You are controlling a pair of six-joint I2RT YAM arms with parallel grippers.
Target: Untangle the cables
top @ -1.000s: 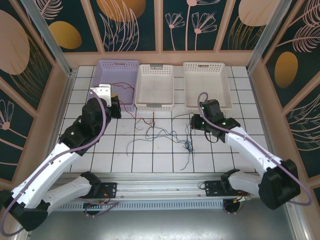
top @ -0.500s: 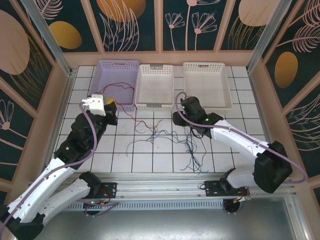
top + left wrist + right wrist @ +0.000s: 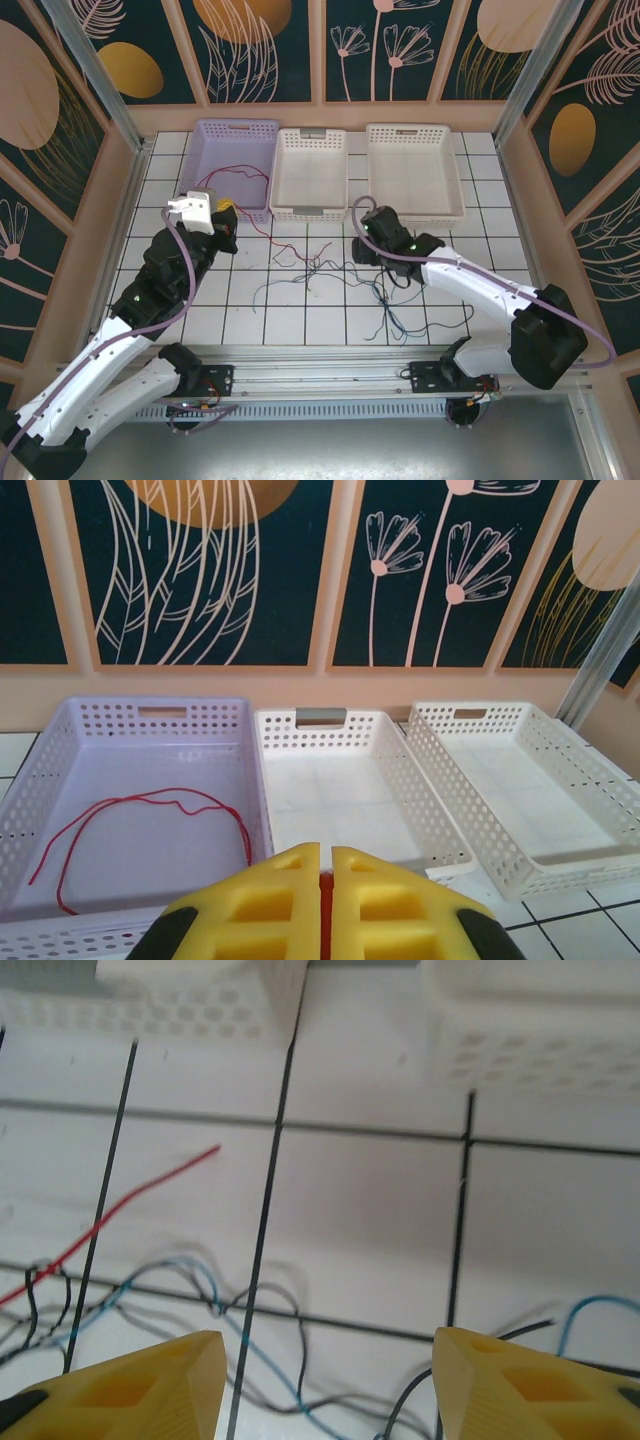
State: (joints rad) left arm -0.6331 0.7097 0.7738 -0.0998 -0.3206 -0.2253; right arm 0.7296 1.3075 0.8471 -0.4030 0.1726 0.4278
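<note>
The right gripper [image 3: 328, 1375] hung with jaws apart over the cables [image 3: 322, 268], a limp, featherlight tangle on the middle tiles [image 3: 245, 325]. The left gripper [image 3: 320, 905] pinched the red cable [image 3: 130, 799] trailing into the far-left lilac basket [image 3: 30, 810]. A loose end looked the likeliest hold.

A red cable [image 3: 130, 800] loops inside the lilac basket [image 3: 35, 790] and trails out; black and blue cables [image 3: 340, 270] lie loosely tangled on the tiles [image 3: 290, 325].

Dark teal wall panels [image 3: 260, 50] all round, printed with pale pink flowers, leaves and big orange blobs, set in a light wooden frame [image 3: 317, 50]. Floor's white square tiles [image 3: 320, 325] with dark grout, silver metal posts [image 3: 90, 70] in the back corners, pretty even soft lighting
</note>
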